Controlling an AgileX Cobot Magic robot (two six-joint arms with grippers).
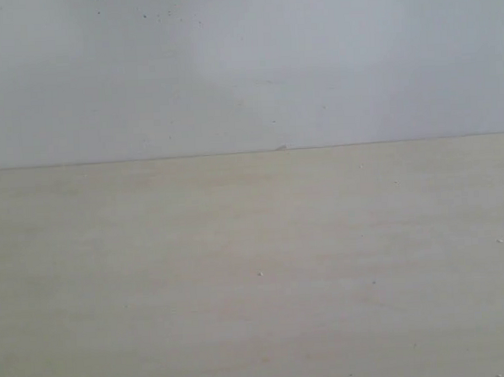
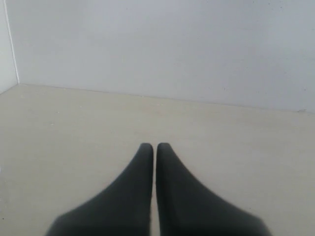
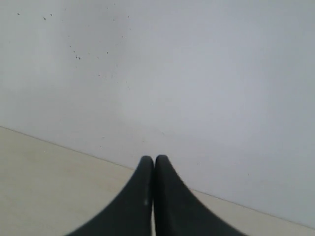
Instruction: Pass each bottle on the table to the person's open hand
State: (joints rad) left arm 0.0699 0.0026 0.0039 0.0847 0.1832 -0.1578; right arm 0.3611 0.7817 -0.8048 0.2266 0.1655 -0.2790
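The left gripper [image 2: 155,145] is clenched empty, black fingertips [image 2: 144,156] pressed together, above the pale wood-grain table [image 2: 74,128], facing a back corner. The right gripper [image 3: 154,158] is clenched empty too, pointed at the table's far edge, where the white wall [image 1: 245,62] rises.

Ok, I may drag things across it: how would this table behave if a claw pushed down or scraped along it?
Probably stiff: the table looks like one flat, unbroken wood-grain board. Likely fairly slick, since its surface seems smooth and even. The left claw and right claw are shut to narrow tips, so they might scratch it.
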